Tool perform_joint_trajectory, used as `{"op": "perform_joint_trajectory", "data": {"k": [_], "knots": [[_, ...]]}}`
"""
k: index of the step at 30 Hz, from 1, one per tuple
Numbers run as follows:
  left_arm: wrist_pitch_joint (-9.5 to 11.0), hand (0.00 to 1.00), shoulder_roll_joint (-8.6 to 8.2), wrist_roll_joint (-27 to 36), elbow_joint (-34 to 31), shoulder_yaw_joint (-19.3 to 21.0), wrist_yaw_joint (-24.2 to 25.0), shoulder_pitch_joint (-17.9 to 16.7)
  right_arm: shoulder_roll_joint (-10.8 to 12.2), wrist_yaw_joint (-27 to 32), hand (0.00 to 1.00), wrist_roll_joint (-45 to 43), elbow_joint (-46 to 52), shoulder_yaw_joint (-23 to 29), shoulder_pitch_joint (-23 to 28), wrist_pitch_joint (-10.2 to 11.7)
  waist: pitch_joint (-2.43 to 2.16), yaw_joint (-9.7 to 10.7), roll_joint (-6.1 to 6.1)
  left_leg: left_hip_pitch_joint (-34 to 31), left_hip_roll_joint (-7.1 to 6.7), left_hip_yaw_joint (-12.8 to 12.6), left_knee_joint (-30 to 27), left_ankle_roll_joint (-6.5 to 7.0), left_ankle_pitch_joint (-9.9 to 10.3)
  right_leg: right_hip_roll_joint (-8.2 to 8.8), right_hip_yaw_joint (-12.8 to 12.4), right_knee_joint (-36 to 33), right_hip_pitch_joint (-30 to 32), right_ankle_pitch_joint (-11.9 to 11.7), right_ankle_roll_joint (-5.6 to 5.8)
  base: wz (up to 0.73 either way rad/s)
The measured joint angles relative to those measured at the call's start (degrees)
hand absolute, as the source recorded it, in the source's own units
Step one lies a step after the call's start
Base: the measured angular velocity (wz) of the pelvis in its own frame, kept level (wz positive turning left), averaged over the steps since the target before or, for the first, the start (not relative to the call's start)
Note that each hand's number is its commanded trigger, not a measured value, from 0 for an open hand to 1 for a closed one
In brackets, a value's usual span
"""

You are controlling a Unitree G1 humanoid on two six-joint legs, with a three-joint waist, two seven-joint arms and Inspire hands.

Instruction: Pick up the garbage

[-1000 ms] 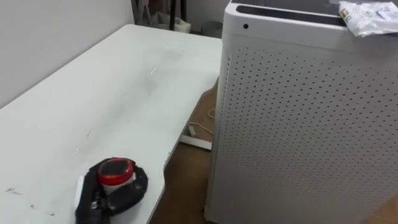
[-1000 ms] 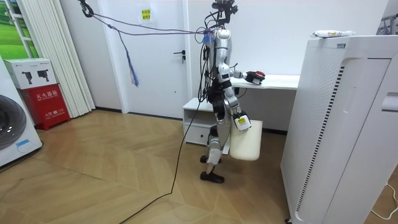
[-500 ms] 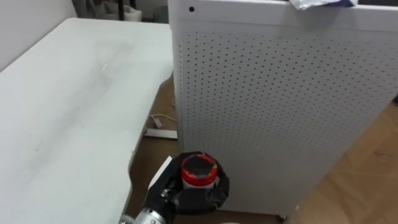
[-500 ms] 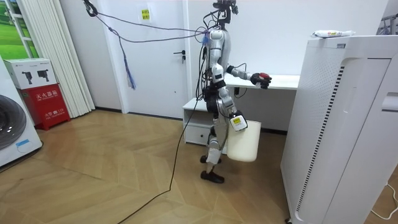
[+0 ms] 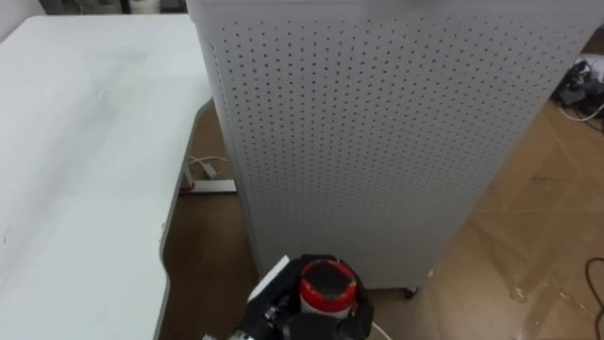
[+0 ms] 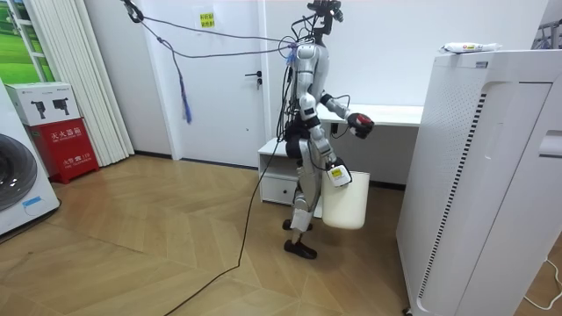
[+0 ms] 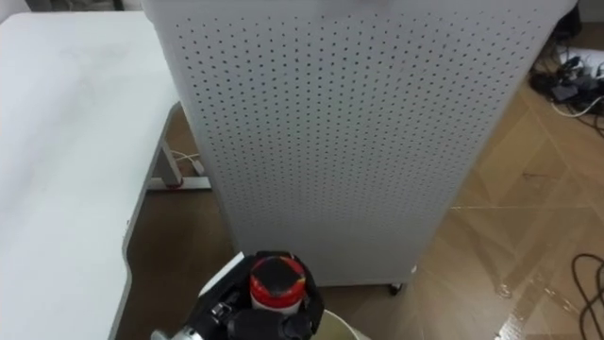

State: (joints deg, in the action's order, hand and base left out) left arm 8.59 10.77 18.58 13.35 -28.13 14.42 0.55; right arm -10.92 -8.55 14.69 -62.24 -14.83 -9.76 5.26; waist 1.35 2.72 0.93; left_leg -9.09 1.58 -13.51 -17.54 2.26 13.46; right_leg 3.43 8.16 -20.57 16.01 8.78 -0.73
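Note:
My left hand (image 5: pixel 304 324) is shut on a small round piece of garbage with a red top (image 5: pixel 327 286), held low in front of me, off the white table's edge (image 5: pixel 165 283). In the room view this hand (image 6: pixel 360 125) is held at waist height between the table (image 6: pixel 395 114) and the white bin (image 6: pixel 345 200). The bin hangs at my side from my right hand (image 6: pixel 338 175), shut on its rim. A crumpled wrapper (image 6: pixel 470 47) lies on top of the tall white perforated air purifier (image 5: pixel 377 123), which stands straight ahead.
A white drawer cabinet (image 6: pixel 279 171) stands under the table behind me. Cables (image 5: pixel 578 83) lie on the wooden floor at the far right of the purifier. A washing machine (image 6: pixel 18 184) and a red box (image 6: pixel 66 145) stand at the room view's left.
My left hand has carried the red-topped item right from over the table, in front of the purifier. The head camera has swung to the right and down.

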Motion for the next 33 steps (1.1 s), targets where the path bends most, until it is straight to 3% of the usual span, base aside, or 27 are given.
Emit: {"op": "perform_joint_trajectory", "data": {"k": [5,6,7,8,23,29,33], "knots": [[-0.2,1.0,-0.29,0.0,2.3,-1.6,1.4,0.1,0.0,0.7,1.0,-0.1,0.1,-0.6,-0.5,0.2,0.17,0.1,0.72,0.0,-0.1,-0.2,0.2,0.0,0.0,0.24,0.5,-0.1,0.2,0.0,0.0,-0.01],[-0.2,0.84,-0.38,-0.1,2.7,-1.6,1.5,0.1,0.0,0.9,1.0,-0.3,0.1,-0.6,-0.6,0.2,0.23,0.1,0.81,0.0,-0.13,-0.2,0.3,0.0,0.0,0.28,0.6,-0.1,0.2,0.0,0.01,0.0],[-0.2,0.21,-0.67,-0.1,4.2,-1.6,1.6,0.4,0.0,1.2,1.0,-0.9,0.0,-0.6,-0.7,0.2,0.31,0.2,0.94,0.0,-0.19,-0.2,0.3,0.0,0.0,0.38,0.8,-0.1,0.2,0.0,0.01,0.0],[-0.3,0.0,-0.81,-0.1,5.6,-1.6,1.6,0.5,0.1,1.5,1.0,-1.6,0.0,-0.6,-0.7,0.2,0.35,0.2,1.01,-0.2,-0.23,-0.2,0.3,0.02,0.0,0.46,0.8,-0.3,0.4,0.0,0.01,0.0],[-1.0,0.0,-1.37,-0.3,8.1,-3.6,2.2,1.7,-0.1,1.7,1.0,-2.5,0.0,-1.0,-0.7,0.2,0.44,0.3,1.33,-2.9,-0.21,-0.4,-0.9,0.3,0.0,0.77,0.5,-1.7,3.4,0.1,-0.11,-0.01],[-1.0,0.0,-1.51,-0.4,8.1,-4.1,2.2,2.3,-0.1,1.4,1.0,-2.8,-0.4,-3.9,-0.2,0.2,0.46,0.4,1.3,-2.1,-0.3,-0.5,-0.1,0.39,-0.1,0.77,0.6,-1.0,2.8,0.1,-0.11,0.0],[-1.0,0.0,-1.48,-0.4,8.0,-4.2,2.1,2.3,-0.7,1.4,1.0,-2.9,-0.4,-3.9,0.0,0.5,0.46,1.5,1.25,-2.1,-0.33,-0.6,0.0,0.4,-0.1,0.78,0.5,-1.0,2.9,0.1,-0.08,-0.01]]}}
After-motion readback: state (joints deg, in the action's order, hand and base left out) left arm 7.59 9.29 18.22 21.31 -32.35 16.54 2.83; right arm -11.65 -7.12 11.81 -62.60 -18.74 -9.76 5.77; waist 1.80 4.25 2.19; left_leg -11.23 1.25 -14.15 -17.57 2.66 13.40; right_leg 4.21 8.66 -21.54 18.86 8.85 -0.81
